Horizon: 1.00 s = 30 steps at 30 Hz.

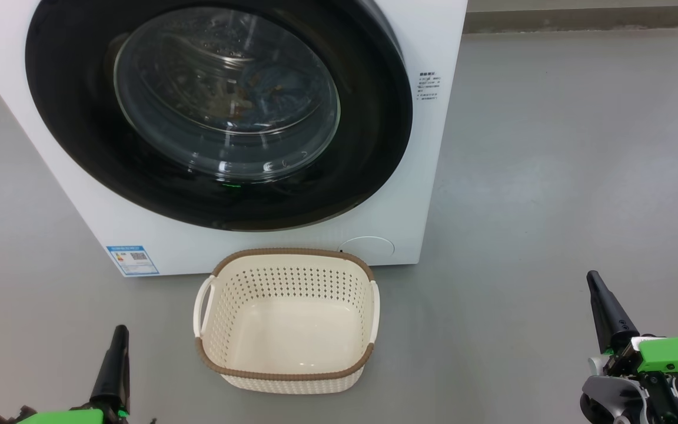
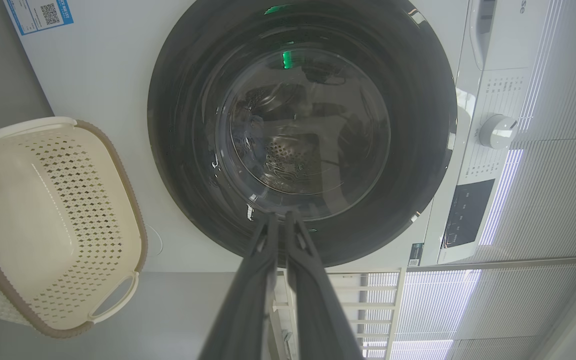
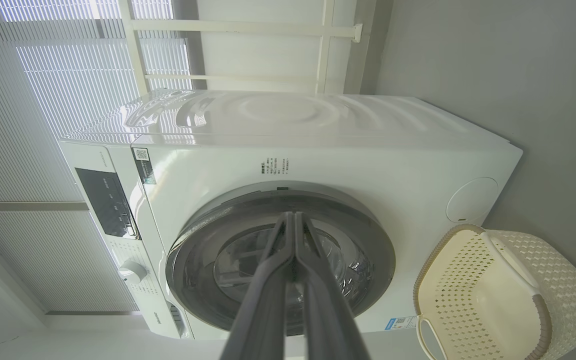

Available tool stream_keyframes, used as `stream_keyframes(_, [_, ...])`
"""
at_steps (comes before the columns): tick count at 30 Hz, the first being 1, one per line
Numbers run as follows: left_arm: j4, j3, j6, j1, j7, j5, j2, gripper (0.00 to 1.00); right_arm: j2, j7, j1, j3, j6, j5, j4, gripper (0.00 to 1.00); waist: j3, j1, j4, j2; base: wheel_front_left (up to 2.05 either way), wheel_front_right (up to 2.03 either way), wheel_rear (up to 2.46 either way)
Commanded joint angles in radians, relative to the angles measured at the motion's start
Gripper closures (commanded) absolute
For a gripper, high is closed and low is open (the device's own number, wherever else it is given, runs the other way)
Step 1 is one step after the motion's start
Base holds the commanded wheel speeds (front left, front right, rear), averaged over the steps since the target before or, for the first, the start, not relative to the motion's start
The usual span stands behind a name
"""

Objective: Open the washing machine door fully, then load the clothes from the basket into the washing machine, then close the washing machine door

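The washing machine (image 1: 198, 250) stands on a grey floor (image 1: 551, 176) with the washing machine door (image 1: 221, 106) closed flat against its white front, glossy black rim framing the bulging glass. Through that glass the clothes (image 1: 262, 88) lie inside the drum, a dim patch of blue fabric flecked with orange-brown. The basket (image 1: 292, 252) sits on the floor just in front of the machine, below the door, its bare cream bottom showing and its brown rim band near the cabinet's lower edge. A small blue label sticker (image 1: 132, 259) marks the machine's lower left corner. The left gripper (image 1: 120, 333) rests low at the left of the basket and the right gripper (image 1: 595, 280) well off to the basket's right, both apart from basket and machine. Each pair of long dark fingers is pressed together, holding nothing, and each wrist view looks along them towards the door.
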Motion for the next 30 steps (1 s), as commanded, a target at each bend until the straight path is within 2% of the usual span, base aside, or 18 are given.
stream_keyframes(1, [-0.015,0.034,-0.004,-0.043,0.007,-0.009,0.008,1.0,-0.009,0.006,-0.014,0.019,0.002,-0.001,-0.029,1.0,0.0,0.0,0.0,0.0,0.0,0.0,0.0])
stream_keyframes(30, [-0.015,0.034,-0.004,-0.043,0.007,-0.008,0.008,1.0,-0.008,0.007,-0.014,0.018,0.002,-0.002,-0.029,1.0,0.0,0.0,0.0,0.0,0.0,0.0,0.0])
